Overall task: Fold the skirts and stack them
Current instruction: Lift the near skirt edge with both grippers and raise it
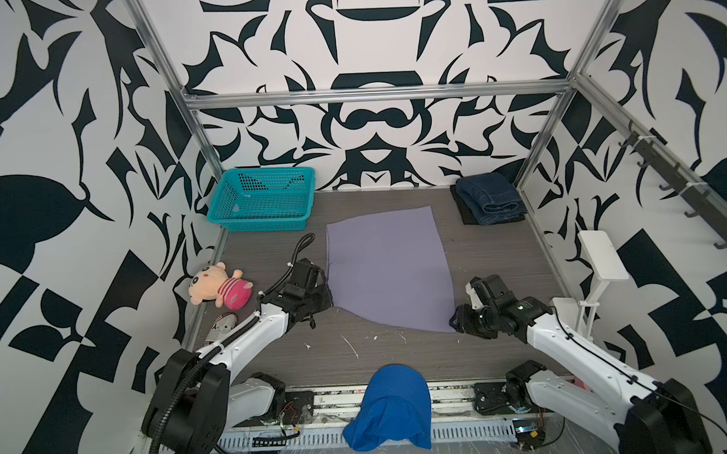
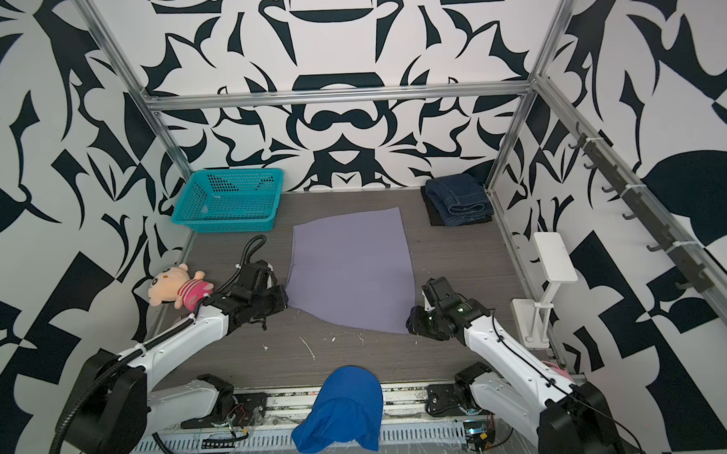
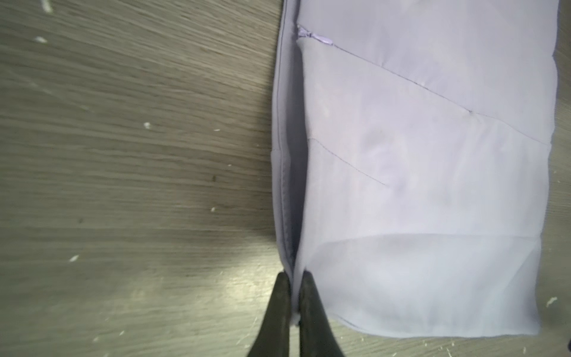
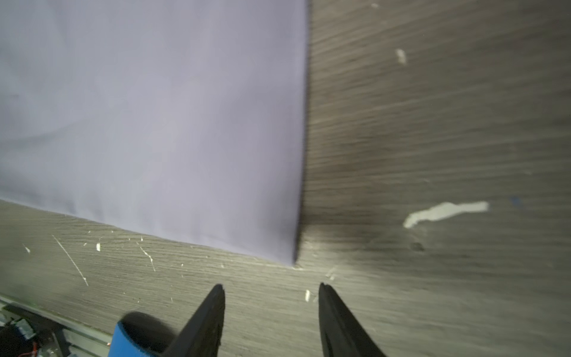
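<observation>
Three skirts show in both top views. The lavender skirt (image 1: 390, 273) lies spread flat in the middle of the counter (image 1: 496, 265), while the denim skirt (image 1: 492, 198) sits folded on top of the black skirt (image 1: 466, 214) in the far right corner. We see the left gripper (image 1: 329, 300) at the lavender skirt's near left corner and the right gripper (image 1: 455, 318) just beside its near right corner. A basket (image 1: 265, 198) stands in the far left corner, a plush toy (image 1: 218, 285) lies at the left edge, and a blue cap drapes over the front edge.

From the left wrist, we find the left gripper (image 3: 293, 299) closed, pinching the edge of the lavender skirt (image 3: 426, 185) between its fingers.

From the right wrist, we find the right gripper (image 4: 272, 289) with its jaws apart, holding nothing, above bare counter just short of a corner of the lavender skirt (image 4: 154, 123).
</observation>
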{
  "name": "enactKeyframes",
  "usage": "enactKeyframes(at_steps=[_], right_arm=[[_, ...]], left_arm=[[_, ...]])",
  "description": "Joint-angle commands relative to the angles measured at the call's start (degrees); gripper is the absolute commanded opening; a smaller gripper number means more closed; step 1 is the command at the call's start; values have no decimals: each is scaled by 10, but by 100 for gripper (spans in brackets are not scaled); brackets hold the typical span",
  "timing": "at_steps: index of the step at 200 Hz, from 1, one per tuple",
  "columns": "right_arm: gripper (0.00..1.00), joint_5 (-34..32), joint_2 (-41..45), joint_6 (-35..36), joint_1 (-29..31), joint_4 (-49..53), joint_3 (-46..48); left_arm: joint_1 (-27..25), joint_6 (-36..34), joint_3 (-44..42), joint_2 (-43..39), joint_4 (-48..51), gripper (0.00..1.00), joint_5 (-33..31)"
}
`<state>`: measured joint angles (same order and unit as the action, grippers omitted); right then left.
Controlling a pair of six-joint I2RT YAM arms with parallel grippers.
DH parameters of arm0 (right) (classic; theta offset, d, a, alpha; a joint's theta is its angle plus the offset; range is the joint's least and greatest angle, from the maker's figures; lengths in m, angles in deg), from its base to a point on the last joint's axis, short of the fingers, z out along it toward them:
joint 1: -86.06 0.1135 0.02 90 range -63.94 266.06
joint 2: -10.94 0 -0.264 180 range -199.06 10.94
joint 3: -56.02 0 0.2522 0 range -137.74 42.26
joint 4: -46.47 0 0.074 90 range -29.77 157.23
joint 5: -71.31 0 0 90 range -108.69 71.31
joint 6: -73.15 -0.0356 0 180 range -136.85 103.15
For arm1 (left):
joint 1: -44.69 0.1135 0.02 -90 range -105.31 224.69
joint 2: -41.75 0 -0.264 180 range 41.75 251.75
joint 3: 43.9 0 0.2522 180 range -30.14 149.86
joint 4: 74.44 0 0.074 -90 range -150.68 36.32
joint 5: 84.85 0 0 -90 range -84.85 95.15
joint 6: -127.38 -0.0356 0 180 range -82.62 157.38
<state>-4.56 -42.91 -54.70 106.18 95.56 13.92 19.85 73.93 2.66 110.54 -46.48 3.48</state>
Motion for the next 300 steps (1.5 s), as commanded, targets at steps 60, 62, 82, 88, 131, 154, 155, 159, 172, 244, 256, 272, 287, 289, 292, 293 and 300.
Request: enactKeyframes(at_steps=[60, 62, 82, 88, 131, 154, 155, 159, 172, 244, 256, 272, 287, 289, 292, 293, 300], right_arm=[[53, 176, -65, -50, -65, -119, 70], [53, 177, -67, -52, -66, -126, 73], [49, 185, -83, -72, -66, -174, 93], [47, 186, -87, -77, -65, -187, 97], [28, 154, -76, -88, -66, -228, 107], [13, 134, -69, -86, -66, -225, 102], [12, 134, -69, -86, -66, -226, 101], [9, 131, -69, -86, -66, -226, 101], [1, 129, -69, -91, -66, -231, 100], [0, 126, -9, -71, -66, -123, 43], [0, 124, 12, -74, -66, -97, 43], [0, 124, 43, -80, -66, -61, 54], [0, 116, 77, -82, -66, -22, 63], [0, 115, 81, -82, -66, -18, 64], [0, 115, 87, -82, -66, -8, 64], [0, 114, 90, -82, -66, -5, 64], [0, 113, 107, -82, -66, 12, 64]], left_arm=[[4, 5, -17, -14, 22, 0, -19], [4, 5, -17, -14, 21, 0, -19], [4, 6, -19, -16, 19, 0, -18], [4, 6, -18, -16, 20, 0, -18], [4, 5, -17, -16, 18, 0, -15], [4, 4, -16, -25, 23, 0, -22], [5, 4, -16, -25, 23, 0, -23], [4, 4, -17, -26, 23, 0, -24], [5, 3, -17, -33, 23, 0, -27], [4, 14, -9, -74, 73, 0, -13], [5, 26, -12, -83, 86, 0, 1], [4, 49, -27, -101, 90, 0, 21], [3, 74, -54, -123, 87, 0, 37], [3, 77, -57, -126, 87, 0, 39], [3, 81, -61, -131, 87, 0, 41], [3, 82, -63, -132, 87, 0, 41], [2, 89, -73, -143, 87, 0, 48]])
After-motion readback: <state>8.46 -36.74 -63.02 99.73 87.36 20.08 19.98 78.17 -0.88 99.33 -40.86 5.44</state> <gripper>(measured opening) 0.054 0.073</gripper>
